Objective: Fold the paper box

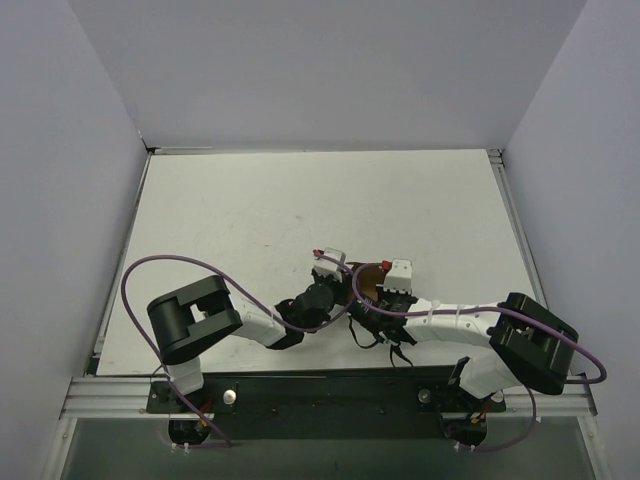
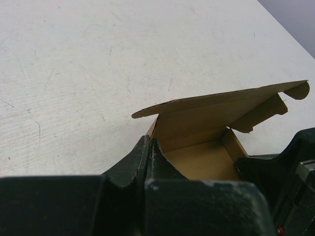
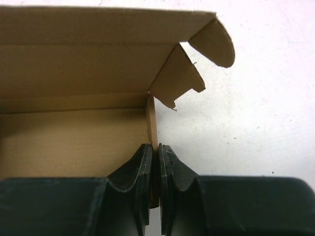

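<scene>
The paper box [image 1: 368, 282] sits on the white worktop [image 1: 300, 200], towards the near edge and about mid-width, between the two arms. It is partly formed, with its walls up and its inside open. The lid panel [image 2: 221, 98] is tilted up over the inside and has a rounded tab [image 3: 216, 42] at its right end. The left claw [image 2: 150, 157] is pinched narrow on the box's left wall. The right claw [image 3: 155, 167] is clamped on the thin right wall, one finger on each side. A notched side flap [image 3: 179, 78] hangs just beyond that wall.
</scene>
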Robot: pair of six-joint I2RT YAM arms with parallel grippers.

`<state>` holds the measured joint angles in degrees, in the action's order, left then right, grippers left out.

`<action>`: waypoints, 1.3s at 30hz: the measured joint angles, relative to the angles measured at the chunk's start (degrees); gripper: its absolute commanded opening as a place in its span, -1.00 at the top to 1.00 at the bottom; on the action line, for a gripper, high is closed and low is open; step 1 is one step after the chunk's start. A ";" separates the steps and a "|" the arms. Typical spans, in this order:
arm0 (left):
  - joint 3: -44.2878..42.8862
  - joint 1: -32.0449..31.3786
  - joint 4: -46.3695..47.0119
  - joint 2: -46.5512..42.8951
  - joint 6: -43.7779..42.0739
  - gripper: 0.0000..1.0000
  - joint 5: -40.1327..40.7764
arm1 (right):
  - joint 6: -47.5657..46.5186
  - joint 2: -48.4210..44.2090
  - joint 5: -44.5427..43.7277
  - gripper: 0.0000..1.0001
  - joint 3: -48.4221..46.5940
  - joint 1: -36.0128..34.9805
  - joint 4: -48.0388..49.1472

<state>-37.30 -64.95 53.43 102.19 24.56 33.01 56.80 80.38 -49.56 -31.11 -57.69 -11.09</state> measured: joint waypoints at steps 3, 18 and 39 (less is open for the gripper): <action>0.61 0.00 0.70 0.02 1.01 1.00 -0.37 | 0.35 0.02 -0.13 0.90 0.00 0.00 0.04; 1.42 0.00 -0.11 1.77 9.84 1.00 -4.61 | 1.11 0.13 -0.37 0.89 0.00 0.72 -0.72; -0.72 -1.51 -16.41 -2.05 6.21 1.00 -1.95 | -4.70 -9.64 0.76 -0.35 0.02 -5.62 0.00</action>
<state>-38.02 -66.46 37.01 100.14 30.76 31.07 52.10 70.74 -48.80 -31.09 -63.31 -11.09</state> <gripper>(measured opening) 0.022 0.647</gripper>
